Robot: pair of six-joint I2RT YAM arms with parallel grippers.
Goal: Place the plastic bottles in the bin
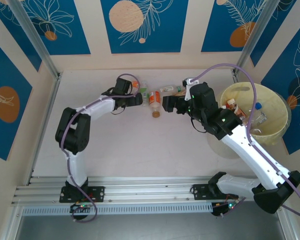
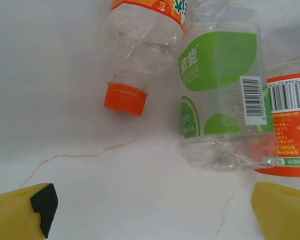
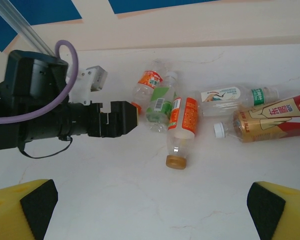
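Note:
Several plastic bottles lie in a loose cluster at the back middle of the table [image 1: 140, 150]. In the left wrist view an orange-capped bottle [image 2: 140, 40], a green-label bottle [image 2: 220, 85] and an orange-label bottle [image 2: 290, 125] lie just ahead of my left gripper [image 2: 155, 210], which is open and holds nothing. My right gripper [image 3: 150, 210] is open too, facing an orange-label bottle with a brown cap [image 3: 182, 122], a white-and-green-label bottle [image 3: 230, 96] and a red-gold bottle [image 3: 275, 120]. From above, the left gripper [image 1: 139, 99] and right gripper [image 1: 167, 102] flank the cluster [image 1: 151, 96]. The pale yellow bin [image 1: 277, 102] stands at the right with bottles [image 1: 232, 106] inside.
The left arm's black gripper [image 3: 115, 119] reaches into the right wrist view, close to the green-label bottle [image 3: 161, 102]. Walls with blue panels close the table at the back and sides. A metal rail [image 1: 140, 192] runs along the near edge.

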